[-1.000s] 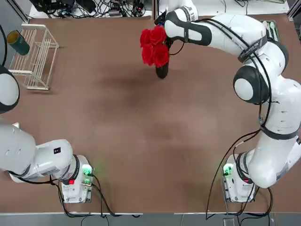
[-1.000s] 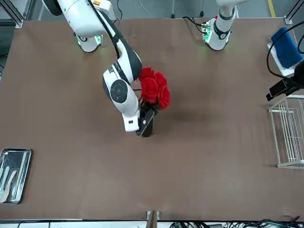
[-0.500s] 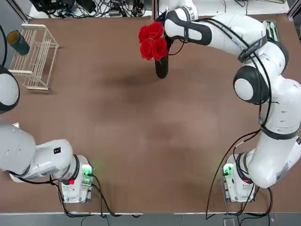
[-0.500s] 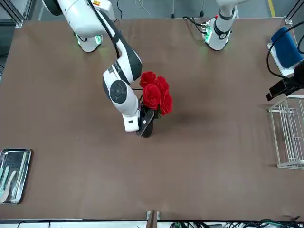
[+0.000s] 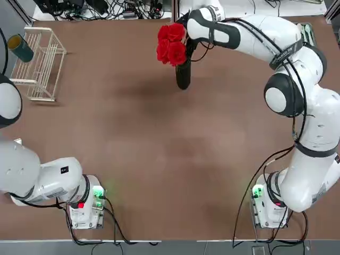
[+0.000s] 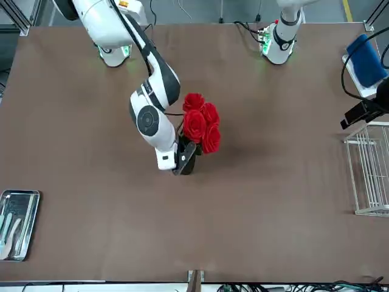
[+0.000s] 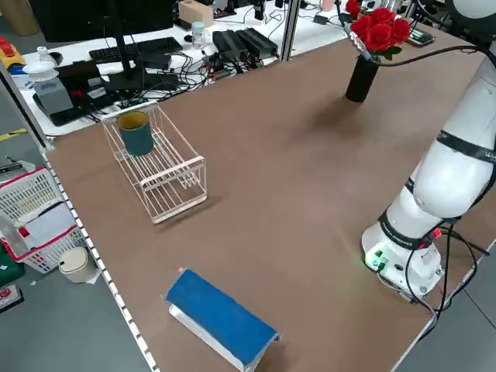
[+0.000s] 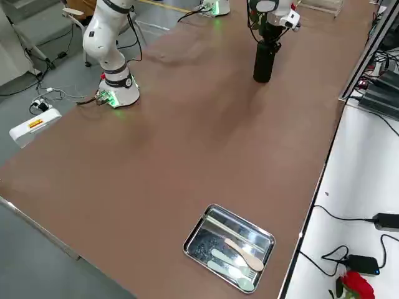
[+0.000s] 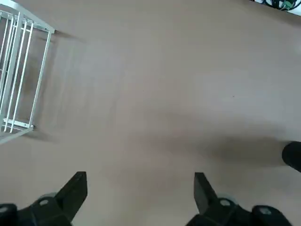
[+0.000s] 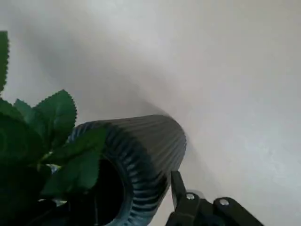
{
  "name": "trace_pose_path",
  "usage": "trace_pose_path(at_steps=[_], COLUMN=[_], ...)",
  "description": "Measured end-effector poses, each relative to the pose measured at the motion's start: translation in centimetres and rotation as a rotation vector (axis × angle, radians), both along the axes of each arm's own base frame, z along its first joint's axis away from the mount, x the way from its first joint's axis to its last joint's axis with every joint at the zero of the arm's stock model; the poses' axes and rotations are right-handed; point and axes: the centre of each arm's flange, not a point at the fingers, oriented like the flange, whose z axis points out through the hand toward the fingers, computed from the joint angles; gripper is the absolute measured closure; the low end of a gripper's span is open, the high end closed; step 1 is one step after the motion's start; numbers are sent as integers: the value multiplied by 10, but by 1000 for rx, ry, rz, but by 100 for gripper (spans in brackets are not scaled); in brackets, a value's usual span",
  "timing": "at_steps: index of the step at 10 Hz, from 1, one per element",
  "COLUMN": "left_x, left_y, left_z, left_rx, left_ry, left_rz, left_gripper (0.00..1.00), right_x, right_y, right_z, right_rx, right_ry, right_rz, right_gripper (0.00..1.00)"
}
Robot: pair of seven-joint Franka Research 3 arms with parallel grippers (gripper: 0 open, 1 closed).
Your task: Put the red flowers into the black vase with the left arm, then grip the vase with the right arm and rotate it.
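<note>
In the top view, the black vase (image 5: pixel 183 76) holds the red flowers (image 5: pixel 171 44).

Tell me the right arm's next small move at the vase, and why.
Probably ease the right tool gently back, letting go if it still grips: the red flowers are already in the black vase, the tool sits right at its side, and leaves crowd close by, so a sharp pull might tip it.
</note>
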Motion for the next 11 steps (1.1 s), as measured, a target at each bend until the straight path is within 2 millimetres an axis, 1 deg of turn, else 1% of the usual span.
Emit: trace_pose_path(at_steps=[6,9,10,11], left_x=[0,0,0,0], left_y=[0,0,0,0], left_z=[0,0,0,0], left_rx=[0,0,0,0], left_ry=[0,0,0,0], left_rz=[-1,-1,-1,-1], left_gripper=[0,0,0,0], right_x=[8,8,8,7], right_y=[-12,-14,-14,-14], right_z=[-1,-1,-1,-2], right_rx=[13,12,10,9], right_ry=[17,23,29,32], right_rz=[-30,-33,-32,-32], right_gripper=[33,30,19,13])
